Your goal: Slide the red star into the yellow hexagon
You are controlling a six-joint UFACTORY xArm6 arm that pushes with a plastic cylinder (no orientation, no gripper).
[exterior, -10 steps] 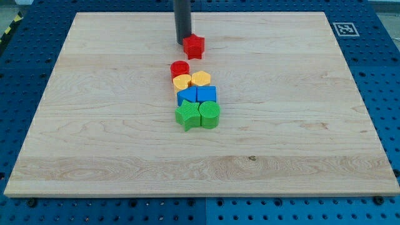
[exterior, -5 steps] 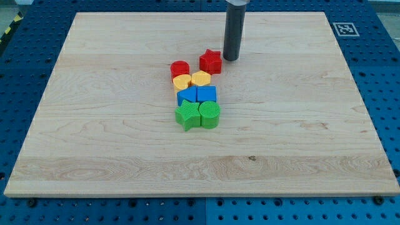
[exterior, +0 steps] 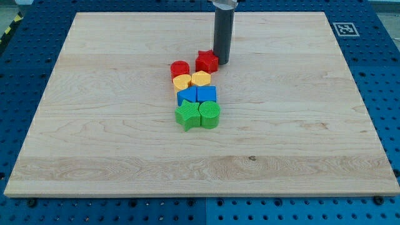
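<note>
With my tip (exterior: 222, 61) touching its right side, no pincer fitted, the red star (exterior: 207, 61) sits toward the board's top edge, just above the yellow hexagon (exterior: 200, 79); light, rigid, probably spins off-centre.

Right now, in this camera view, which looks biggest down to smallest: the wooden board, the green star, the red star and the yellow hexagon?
1. Wooden board, by far.
2. Green star.
3. Red star and yellow hexagon look alike; the green one sits nearer the view's bottom, so its lead is unsure.

one view | high, angled down | whole board (exterior: 94, 125) in frame
</note>
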